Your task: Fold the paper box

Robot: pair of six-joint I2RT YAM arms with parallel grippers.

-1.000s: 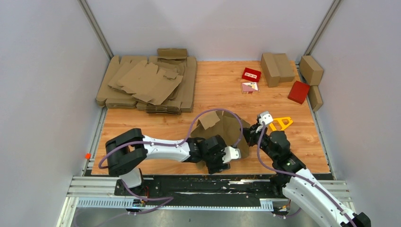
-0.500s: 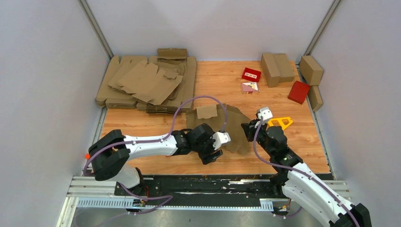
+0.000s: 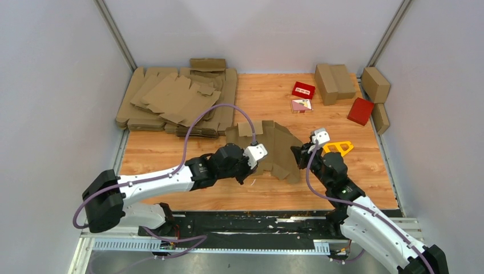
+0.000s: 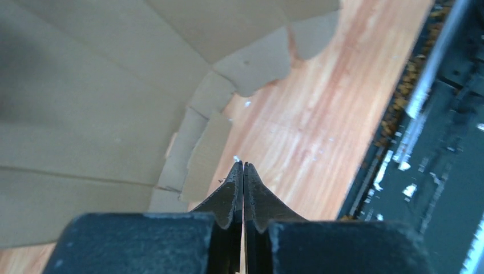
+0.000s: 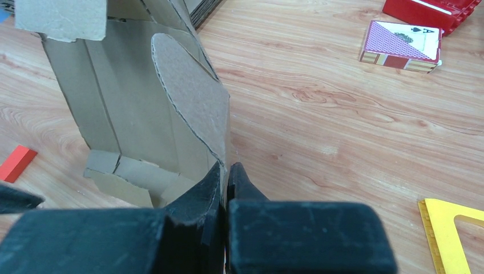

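The paper box (image 3: 274, 145) is a flat brown cut-out sheet lying mid-table, its right edge lifted. My right gripper (image 3: 298, 155) is at that right edge. In the right wrist view its jaws (image 5: 226, 166) are shut on the edge of a rounded flap of the paper box (image 5: 131, 114), which stands up to the left of them. My left gripper (image 3: 249, 170) is at the sheet's near-left corner. Seen from the left wrist, it (image 4: 243, 164) is shut with nothing between its fingers, over bare wood, just right of the paper box's small flaps (image 4: 103, 85).
A stack of flat cardboard sheets (image 3: 177, 103) fills the back left. Folded brown cartons (image 3: 334, 83), red boxes (image 3: 303, 89) and a card pack (image 3: 301, 105) sit at the back right. A yellow triangular frame (image 3: 339, 148) lies beside the right arm. The black front rail (image 4: 434, 142) is close.
The left gripper has closed and moved left and back with its arm. The cardboard sheet, raised before, is still raised. The right gripper keeps its hold.
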